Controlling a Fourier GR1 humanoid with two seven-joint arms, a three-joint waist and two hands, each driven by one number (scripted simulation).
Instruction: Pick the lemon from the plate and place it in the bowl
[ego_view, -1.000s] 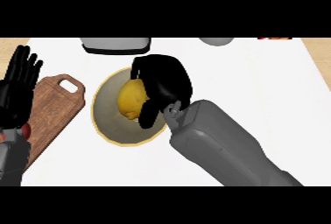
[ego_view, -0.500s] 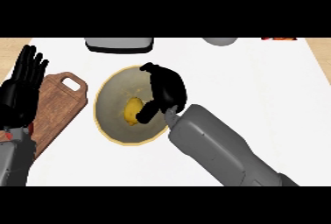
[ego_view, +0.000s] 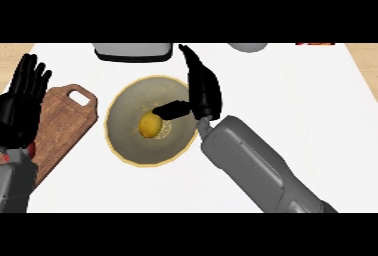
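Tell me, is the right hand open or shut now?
Open: the right hand has straight fingers, and only its thumb reaches toward the lemon.

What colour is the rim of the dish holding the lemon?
Tan-yellow rim around a grey inside, seen in the head view.

Right hand (ego_view: 203, 92): matte black, slender tapered fingers and a stubby thumb, joined at a narrow wrist to a smooth, boxy grey forearm with rounded edges. Left hand (ego_view: 22, 102): same black finish, grey forearm below it, small red mark just below the wrist.
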